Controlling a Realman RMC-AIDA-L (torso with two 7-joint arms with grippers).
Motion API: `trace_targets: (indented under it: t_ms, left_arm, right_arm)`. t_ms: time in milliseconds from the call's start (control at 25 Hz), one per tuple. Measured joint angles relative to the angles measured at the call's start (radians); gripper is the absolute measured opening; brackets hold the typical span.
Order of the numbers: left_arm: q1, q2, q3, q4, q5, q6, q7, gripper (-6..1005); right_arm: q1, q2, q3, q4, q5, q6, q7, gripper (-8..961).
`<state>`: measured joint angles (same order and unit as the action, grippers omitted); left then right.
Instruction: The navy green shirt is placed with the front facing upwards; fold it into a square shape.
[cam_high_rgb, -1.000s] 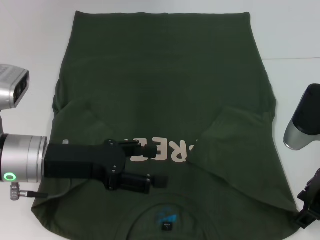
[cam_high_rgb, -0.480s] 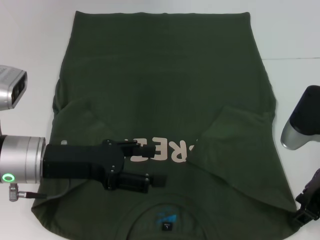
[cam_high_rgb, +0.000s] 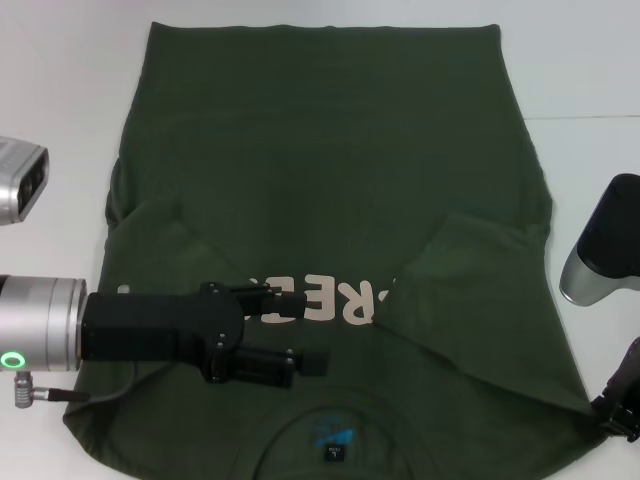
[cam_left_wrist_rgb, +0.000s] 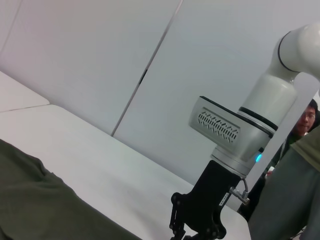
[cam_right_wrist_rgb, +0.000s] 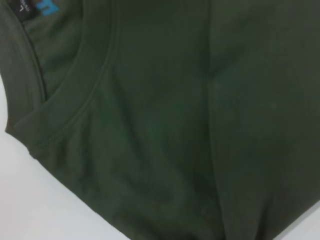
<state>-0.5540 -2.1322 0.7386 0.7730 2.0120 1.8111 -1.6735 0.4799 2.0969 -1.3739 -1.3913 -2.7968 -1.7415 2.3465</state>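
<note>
The navy green shirt (cam_high_rgb: 330, 180) lies flat on the white table (cam_high_rgb: 60, 80), front up, with both short sleeves folded in over the chest. Its pale "FREE" print (cam_high_rgb: 345, 303) and collar with a black tag (cam_high_rgb: 333, 453) are at the near end. My left gripper (cam_high_rgb: 312, 330) reaches in from the left over the print, open, with nothing between its fingers. My right gripper (cam_high_rgb: 620, 412) sits at the shirt's near right shoulder corner, mostly cut off by the picture's edge. The right wrist view shows only the collar (cam_right_wrist_rgb: 95, 85) and shoulder cloth.
Bare white table surrounds the shirt on the left, right and far sides. In the left wrist view the right arm (cam_left_wrist_rgb: 240, 135) stands over the table edge, with a person (cam_left_wrist_rgb: 305, 122) behind it.
My left arm has drawn back slightly to the left, its gripper still open over the print. The right arm has partly closed its gripper. The shirt has not moved.
</note>
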Motion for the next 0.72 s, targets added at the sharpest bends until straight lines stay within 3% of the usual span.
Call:
trace_targets:
  t_ms: [440, 720]
  left_arm:
    - [0.002, 0.000, -0.004, 0.001, -0.002, 0.000, -0.005, 951]
    - [0.004, 0.008, -0.047, 0.008, 0.004, 0.001, -0.066, 951]
  right_arm:
    - [-0.006, -0.004, 0.021, 0.000, -0.044, 0.001, -0.012, 35]
    - [-0.015, -0.008, 0.140, -0.009, -0.076, 0.001, -0.086, 35]
